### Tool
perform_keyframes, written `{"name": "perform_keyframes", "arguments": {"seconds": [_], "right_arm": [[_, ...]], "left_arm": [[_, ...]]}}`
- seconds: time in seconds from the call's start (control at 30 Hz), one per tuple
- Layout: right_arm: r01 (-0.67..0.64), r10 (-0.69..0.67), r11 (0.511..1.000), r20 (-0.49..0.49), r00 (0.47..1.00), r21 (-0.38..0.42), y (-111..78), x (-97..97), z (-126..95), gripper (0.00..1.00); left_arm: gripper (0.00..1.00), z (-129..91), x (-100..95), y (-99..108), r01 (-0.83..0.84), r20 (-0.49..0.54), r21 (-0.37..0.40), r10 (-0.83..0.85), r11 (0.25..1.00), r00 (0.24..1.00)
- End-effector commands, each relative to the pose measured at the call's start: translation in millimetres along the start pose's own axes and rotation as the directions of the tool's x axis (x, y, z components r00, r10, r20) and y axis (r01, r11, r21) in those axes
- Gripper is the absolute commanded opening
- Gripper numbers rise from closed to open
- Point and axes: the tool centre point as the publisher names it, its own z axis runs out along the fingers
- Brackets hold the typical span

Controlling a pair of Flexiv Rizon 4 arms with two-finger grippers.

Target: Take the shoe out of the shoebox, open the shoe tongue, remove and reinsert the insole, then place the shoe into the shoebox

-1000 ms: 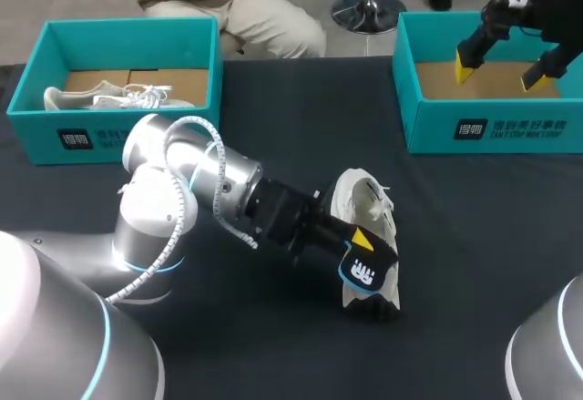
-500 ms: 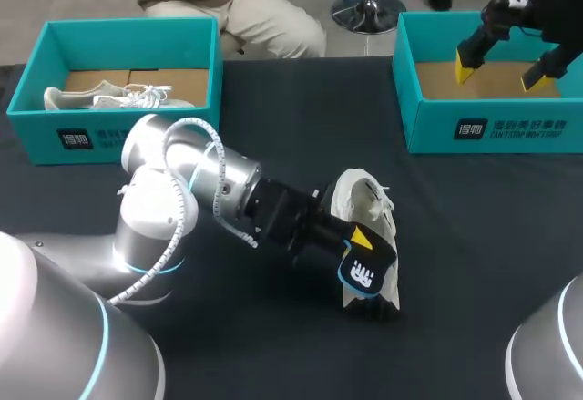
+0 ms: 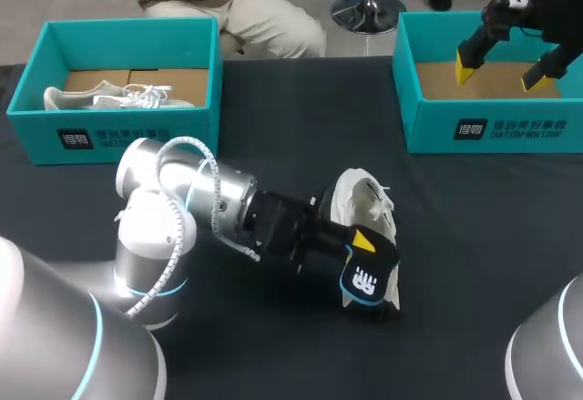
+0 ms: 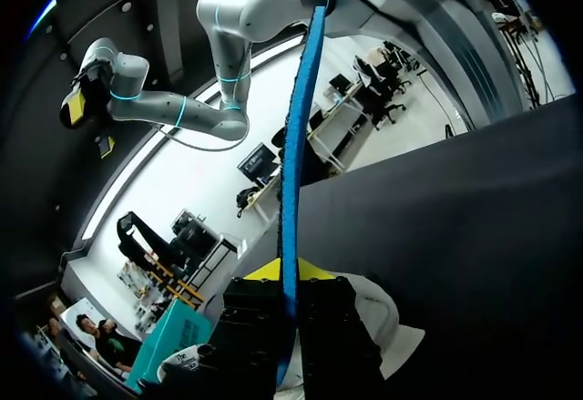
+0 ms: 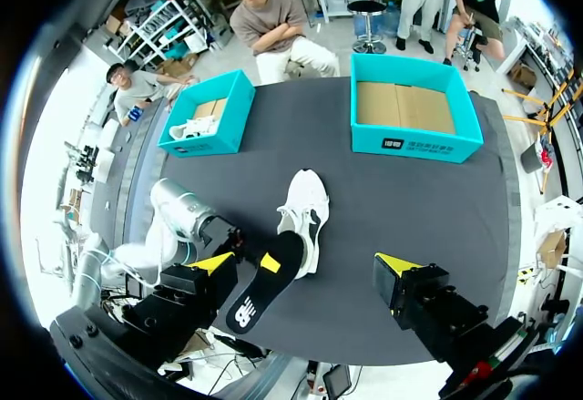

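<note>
Item, white sneaker (image 3: 363, 201), lying mid-table (image 3: 474, 236): left gripper (image 3: 357, 243) clamped on its dark insole (image 3: 368, 279), held roughly flat over the shoe's near end, probably for reinsertion; right gripper (image 3: 506, 65), fingers spread wide and empty, hangs clear above the table, on the near side of the teal shoebox (image 3: 437, 131).

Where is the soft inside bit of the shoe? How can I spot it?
Look at the middle of the black table, where a white shoe lies. Right at its near end, the left arm's tool pinches the insole. It is the only flat, black piece, with a blue edge and white print.
</note>
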Motion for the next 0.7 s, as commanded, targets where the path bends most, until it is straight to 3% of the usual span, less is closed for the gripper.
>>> {"name": "perform_keyframes", "arguments": {"seconds": [0.03,0.7], "right_arm": [[-0.001,0.001,1.0,0.003,1.0,0.005,2.5,1.5,0.2,1.0],[-0.001,0.001,1.0,0.003,1.0,0.005,2.5,1.5,0.2,1.0]], "left_arm": [[0.0,3.5,1.3,-5.3,-0.008,0.015,-0.01,0.008,1.0,1.0],[0.0,6.5,4.8,-0.7,0.01,0.058,-0.014,-0.009,1.0,0.998]]}}
